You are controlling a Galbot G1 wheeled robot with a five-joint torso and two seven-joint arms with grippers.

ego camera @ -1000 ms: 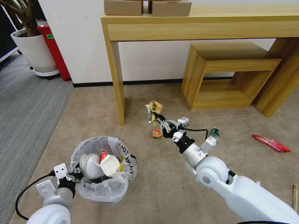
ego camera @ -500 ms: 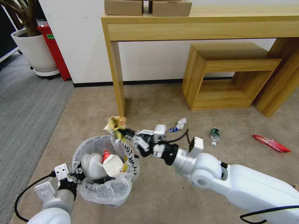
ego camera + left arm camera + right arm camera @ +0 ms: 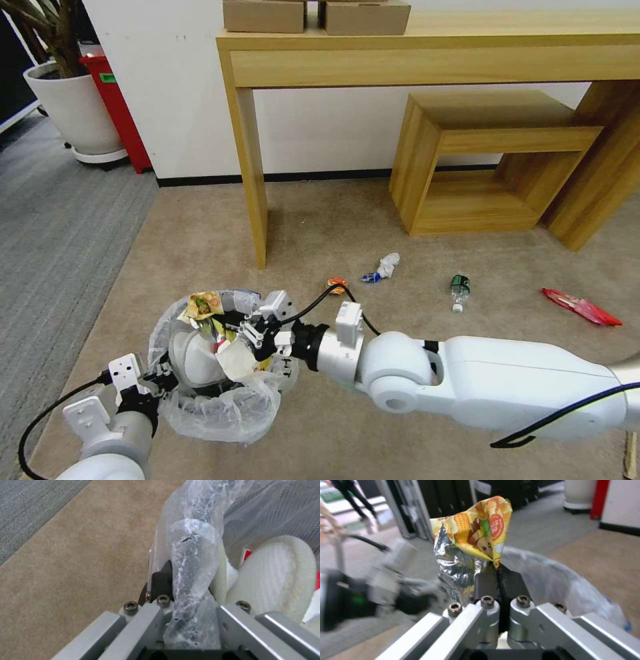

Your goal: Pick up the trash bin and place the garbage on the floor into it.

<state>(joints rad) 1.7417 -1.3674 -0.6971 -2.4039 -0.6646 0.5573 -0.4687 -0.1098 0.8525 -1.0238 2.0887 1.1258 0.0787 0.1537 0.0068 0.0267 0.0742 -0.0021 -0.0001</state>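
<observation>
Right end effector [image 3: 230, 325] was closed on a yellow snack wrapper [image 3: 204, 305], pinching its lower edge between the black pads [image 3: 486, 580]; the foil side hung crumpled against them. Compared with half a second earlier, the right arm had swung farther left: the wrapper, then held just outside the far rim of the trash bin [image 3: 260, 400], was now directly over the bin's opening, above the white slipper [image 3: 190, 357] and the crumpled white carton [image 3: 237, 360] already inside. Left end effector [image 3: 155, 385] was clamped on the bin's left rim, bag plastic [image 3: 190, 580] bunched between its fingers, holding the bin close beside and below the right end effector; its position had barely changed. Judgement: carry phase complete, wrapper positioned for release; opening the fingers should drop it in, though the light foil might cling to a pad or catch on the bag's edge. Remaining garbage lay on the floor [image 3: 200, 247] beyond and to the right of the right end effector: an orange wrapper [image 3: 335, 285] nearest, a white tissue [image 3: 389, 263] with a small blue scrap [image 3: 371, 277] touching it, a green-label bottle [image 3: 459, 288] farther right, and a red wrapper [image 3: 581, 307] well apart. Task roughly half done by count of visible items.
</observation>
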